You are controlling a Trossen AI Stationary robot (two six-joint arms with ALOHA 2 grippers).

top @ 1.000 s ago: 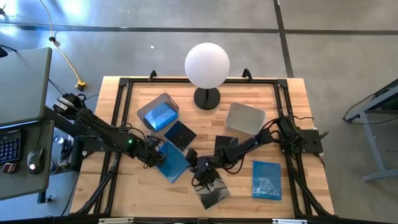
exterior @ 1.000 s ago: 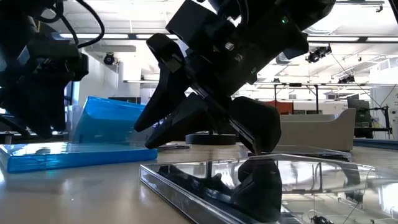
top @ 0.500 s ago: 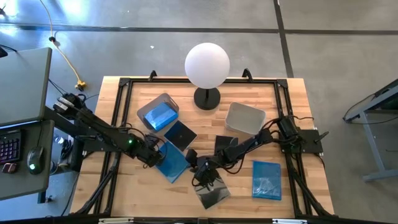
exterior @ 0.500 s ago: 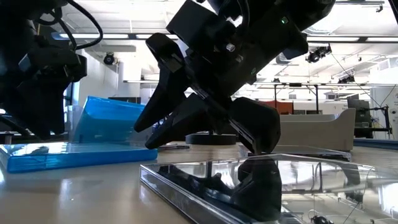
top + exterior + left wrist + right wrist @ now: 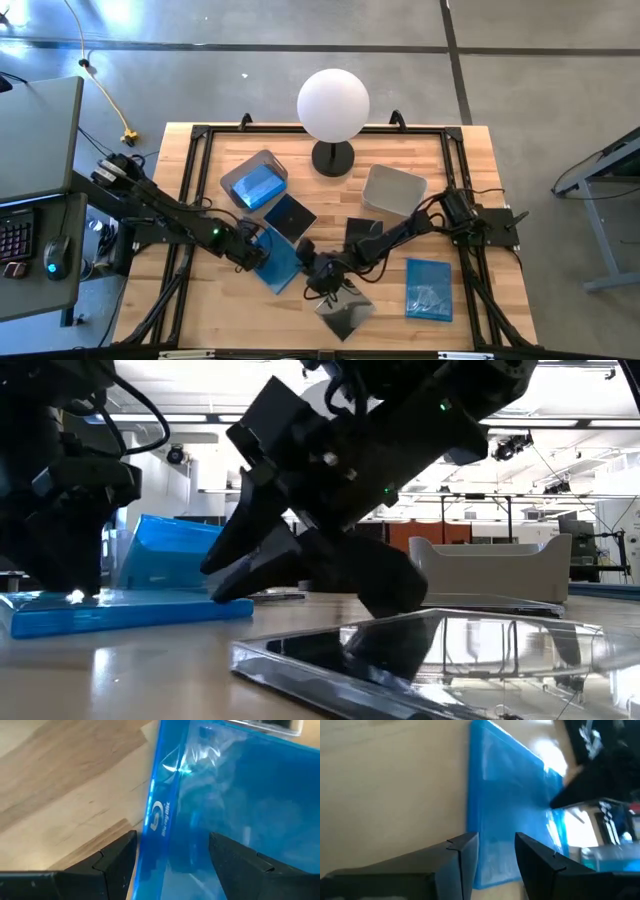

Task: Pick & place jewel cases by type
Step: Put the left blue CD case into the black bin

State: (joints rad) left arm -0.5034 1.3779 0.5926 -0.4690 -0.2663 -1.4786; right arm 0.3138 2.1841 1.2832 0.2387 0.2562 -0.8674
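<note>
Both our grippers meet at one translucent blue square jewel case.
Our left gripper spreads wide astride its edge; our right gripper, narrowly parted, holds nothing.

Bright, even overhead light — glare on the blue case, right wrist view blurred.
</note>
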